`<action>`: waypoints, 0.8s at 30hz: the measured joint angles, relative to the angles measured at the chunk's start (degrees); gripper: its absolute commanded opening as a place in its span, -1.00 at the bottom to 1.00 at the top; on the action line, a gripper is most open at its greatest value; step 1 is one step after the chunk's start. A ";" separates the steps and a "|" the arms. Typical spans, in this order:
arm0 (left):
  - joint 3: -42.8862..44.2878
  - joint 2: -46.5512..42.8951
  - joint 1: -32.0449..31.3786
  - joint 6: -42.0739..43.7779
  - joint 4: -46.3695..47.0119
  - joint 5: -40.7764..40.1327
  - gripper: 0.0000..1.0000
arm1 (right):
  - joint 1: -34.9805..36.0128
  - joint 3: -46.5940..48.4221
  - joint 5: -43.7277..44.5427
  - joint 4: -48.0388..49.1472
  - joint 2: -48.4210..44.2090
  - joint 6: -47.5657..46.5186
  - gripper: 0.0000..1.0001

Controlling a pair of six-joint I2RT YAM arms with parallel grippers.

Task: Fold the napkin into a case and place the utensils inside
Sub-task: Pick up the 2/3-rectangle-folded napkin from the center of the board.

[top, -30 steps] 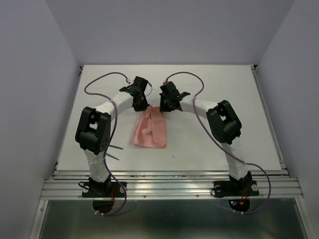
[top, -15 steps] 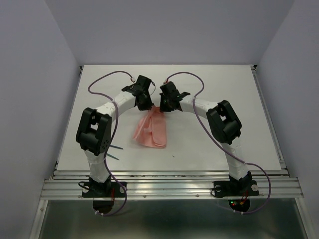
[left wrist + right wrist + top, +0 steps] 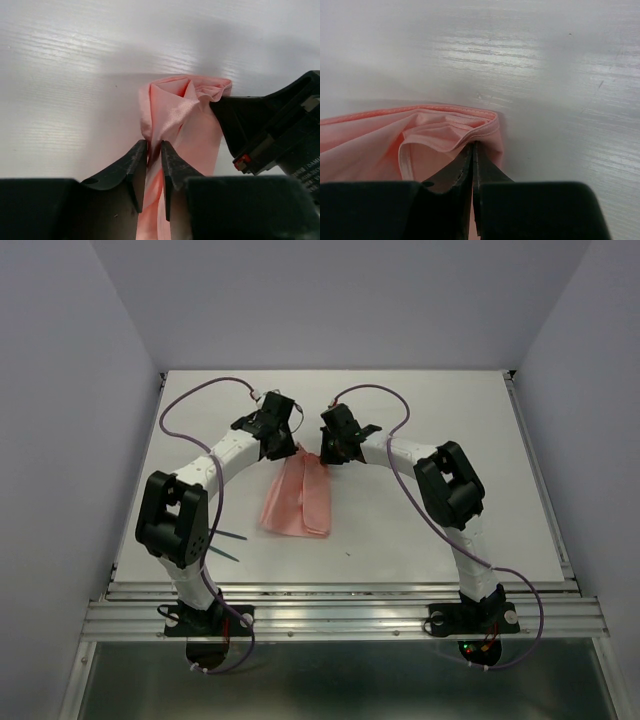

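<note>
The salmon-pink napkin (image 3: 298, 498) lies folded into a narrow layered strip in the middle of the table. Both grippers are at its far end. My left gripper (image 3: 285, 447) (image 3: 154, 150) has its jaws a little apart, with a fold of the napkin (image 3: 175, 110) running between them. My right gripper (image 3: 325, 455) (image 3: 472, 147) is shut on the hemmed far right corner of the napkin (image 3: 395, 145). Its black body (image 3: 280, 125) shows close by in the left wrist view. The teal utensils (image 3: 232, 545) lie on the table beside the left arm's base, partly hidden by that arm.
Purple cables (image 3: 195, 405) (image 3: 400, 410) loop over the table behind both arms. The white table (image 3: 450, 420) is bounded by walls on three sides. An aluminium rail (image 3: 340, 615) runs along its near edge.
My left jaws have parted slightly around the cloth. The left arm swung toward the right gripper, then back to the left. The napkin's far end is now lifted higher at my left gripper. The right gripper stayed put.
</note>
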 measured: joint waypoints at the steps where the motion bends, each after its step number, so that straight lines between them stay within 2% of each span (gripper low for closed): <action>1: -0.52 0.00 0.11 0.00 0.09 -0.04 0.09 | 0.00 0.00 0.00 0.00 0.00 0.00 -0.87; 4: -2.40 0.24 1.09 0.04 0.55 0.07 0.18 | 0.00 0.00 0.00 0.00 0.00 0.00 -0.86; 9: -3.96 0.79 3.56 0.04 0.87 0.24 0.01 | 0.00 0.00 0.00 0.00 0.00 -0.02 -0.86; 15: -4.20 1.86 7.08 0.20 2.99 0.68 -0.01 | 0.00 0.00 -0.04 0.00 0.00 -0.04 -0.86; 24: -4.07 10.88 8.76 1.16 6.62 3.17 0.06 | 0.00 0.00 -0.20 0.00 0.00 -0.07 -0.86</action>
